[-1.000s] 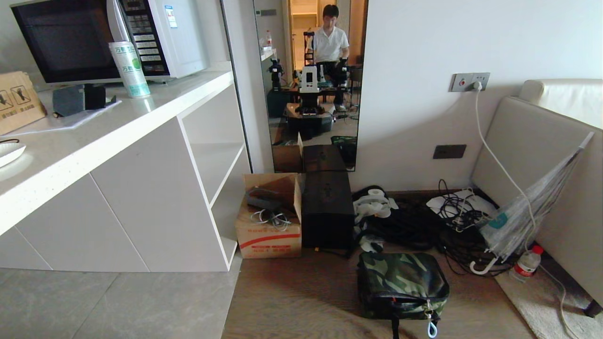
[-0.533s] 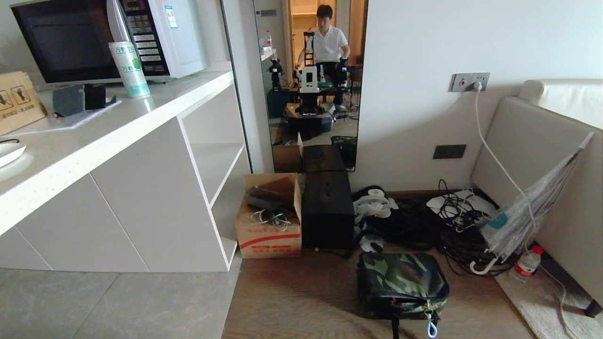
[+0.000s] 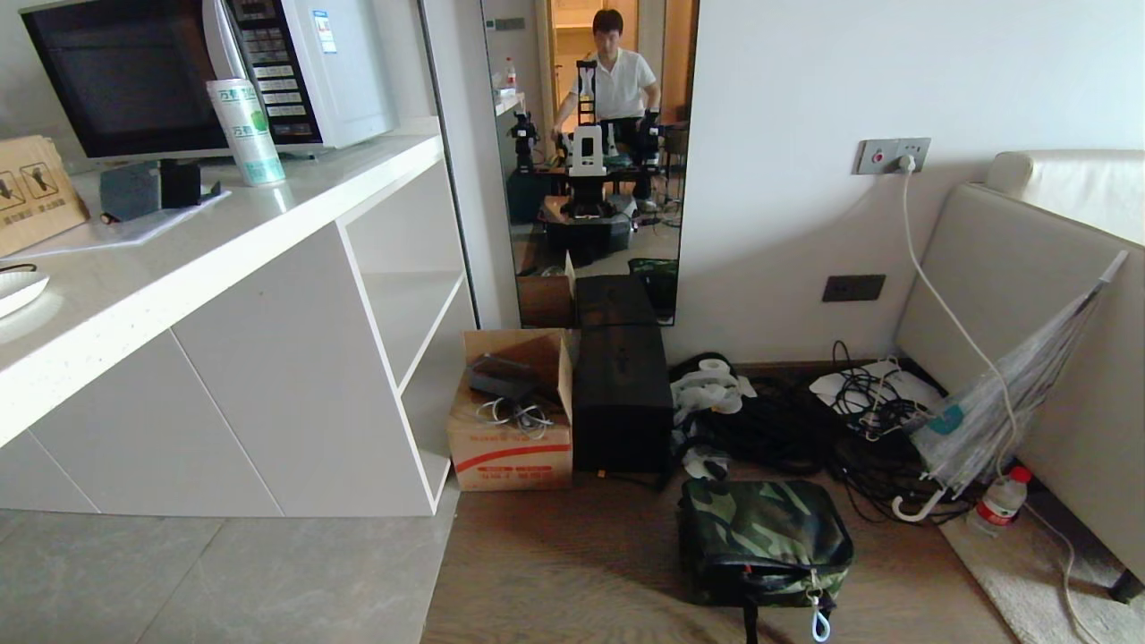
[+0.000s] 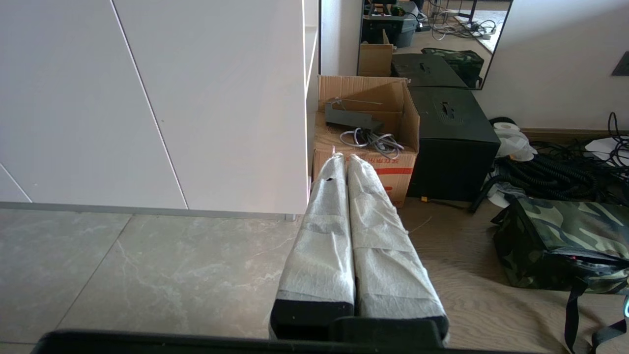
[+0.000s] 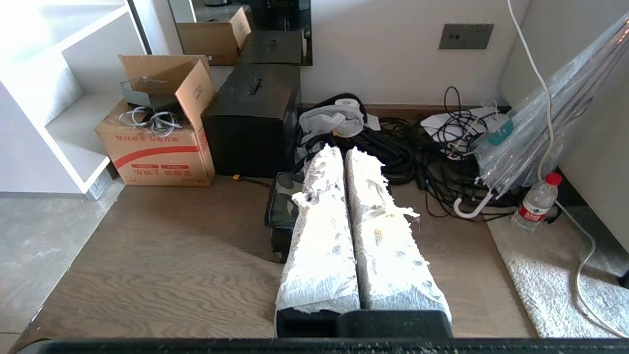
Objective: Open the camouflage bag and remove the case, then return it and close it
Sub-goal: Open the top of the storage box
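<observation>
Floor: wood planks (image 3: 572,555) by a white cabinet (image 3: 295,385), with a wall mirror (image 3: 590,161) behind.
Camouflage bag: the camouflage bag (image 3: 762,537) sits zipped on the planks, white clip (image 3: 819,623) hanging at its near edge, just in front of the tall black box (image 3: 622,402).
Beside it: cardboard box (image 3: 512,420) against the cabinet; cables (image 3: 805,429) and an umbrella (image 3: 1002,402) toward the sofa.
My left gripper (image 4: 344,160): padded fingers pressed together, empty, above the floor.
My right gripper (image 5: 342,153): closed too, holding nothing, above the bag.
</observation>
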Robot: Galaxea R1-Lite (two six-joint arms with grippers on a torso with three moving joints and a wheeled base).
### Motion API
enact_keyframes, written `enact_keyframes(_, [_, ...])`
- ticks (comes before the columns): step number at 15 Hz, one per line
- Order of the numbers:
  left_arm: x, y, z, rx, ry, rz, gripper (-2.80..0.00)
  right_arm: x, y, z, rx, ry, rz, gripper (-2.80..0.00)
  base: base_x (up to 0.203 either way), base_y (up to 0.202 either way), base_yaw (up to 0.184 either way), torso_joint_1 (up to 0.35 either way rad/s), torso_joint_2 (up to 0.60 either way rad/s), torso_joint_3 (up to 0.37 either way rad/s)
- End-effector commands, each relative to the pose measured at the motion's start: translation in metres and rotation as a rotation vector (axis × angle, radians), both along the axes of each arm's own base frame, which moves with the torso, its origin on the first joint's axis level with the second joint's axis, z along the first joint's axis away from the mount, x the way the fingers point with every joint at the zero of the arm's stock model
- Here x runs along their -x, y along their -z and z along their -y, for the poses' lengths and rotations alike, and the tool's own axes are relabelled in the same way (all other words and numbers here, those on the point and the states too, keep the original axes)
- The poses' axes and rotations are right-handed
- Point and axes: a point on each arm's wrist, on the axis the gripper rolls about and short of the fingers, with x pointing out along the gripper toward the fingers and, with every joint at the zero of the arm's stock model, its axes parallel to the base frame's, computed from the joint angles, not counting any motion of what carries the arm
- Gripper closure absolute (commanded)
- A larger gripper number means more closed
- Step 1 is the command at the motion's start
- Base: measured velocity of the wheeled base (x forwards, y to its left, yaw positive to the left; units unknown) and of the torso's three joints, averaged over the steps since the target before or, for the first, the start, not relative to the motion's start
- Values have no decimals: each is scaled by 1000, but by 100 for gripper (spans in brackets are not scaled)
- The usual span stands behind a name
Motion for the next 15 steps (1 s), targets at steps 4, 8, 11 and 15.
enact_keyframes(4, [0, 0, 0, 0, 0, -1, 0, 0, 0, 0, 1, -1, -2, 0, 0, 0, 0, 0, 0, 0])
enact_keyframes(8, [0, 0, 0, 0, 0, -2, 0, 0, 0, 0, 1, -1, 0, 0, 0, 0, 0, 0, 0, 0])
enact_keyframes(11, [0, 0, 0, 0, -1, -1, 0, 0, 0, 0, 1, 0, -2, 0, 0, 0, 0, 0, 0, 0])
enact_keyframes(15, [0, 0, 0, 0, 0, -2, 0, 0, 0, 0, 1, -1, 0, 0, 0, 0, 0, 0, 0, 0])
